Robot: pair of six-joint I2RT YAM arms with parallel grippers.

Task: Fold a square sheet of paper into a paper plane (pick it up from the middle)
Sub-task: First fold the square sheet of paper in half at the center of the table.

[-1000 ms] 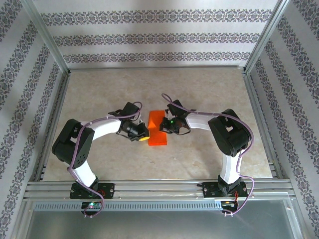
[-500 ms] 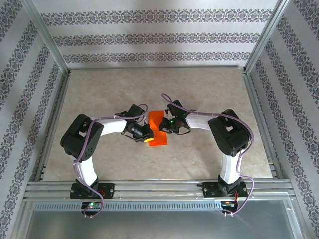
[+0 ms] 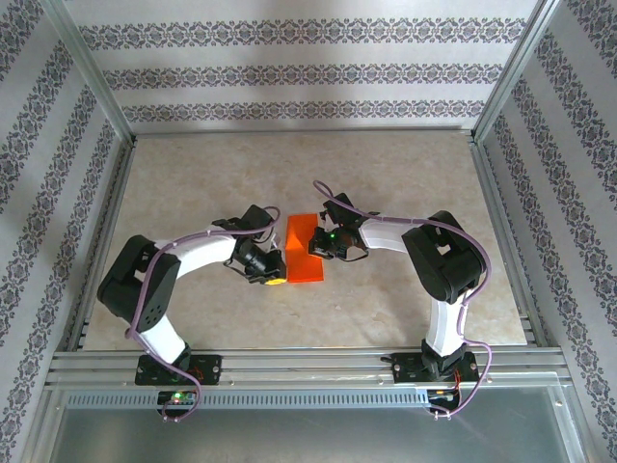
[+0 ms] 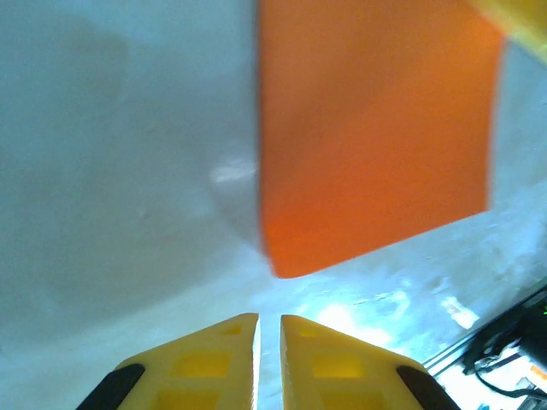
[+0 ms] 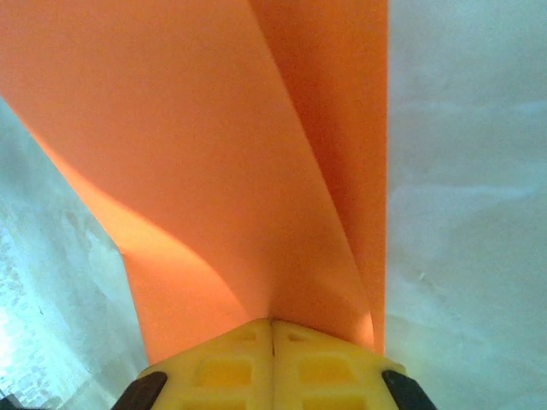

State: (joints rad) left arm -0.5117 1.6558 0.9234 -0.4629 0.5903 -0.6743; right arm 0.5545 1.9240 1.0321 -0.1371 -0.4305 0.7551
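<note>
The square sheet of paper (image 3: 301,253), bright orange, lies doubled over into a rectangle at the table's middle; it has no paper plane shape. My right gripper (image 3: 319,245) is shut on its right edge. In the right wrist view the paper (image 5: 214,154) curves up into the closed yellow tips of that gripper (image 5: 272,323), one layer lifted off the other. My left gripper (image 3: 276,276) sits just left of the sheet's near corner, apart from it. In the left wrist view the left gripper (image 4: 268,320) has its tips a thin slit apart with nothing between them, and the paper (image 4: 376,128) is ahead.
The beige tabletop (image 3: 405,174) is ringed by aluminium rails (image 3: 289,362) and patterned walls. Both arms bend inward toward the middle, the right arm's elbow (image 3: 443,256) standing high at the right.
The left arm swung right toward the sheet and then back left; its gripper ends slightly nearer the front edge. The right gripper and the paper stayed put.
</note>
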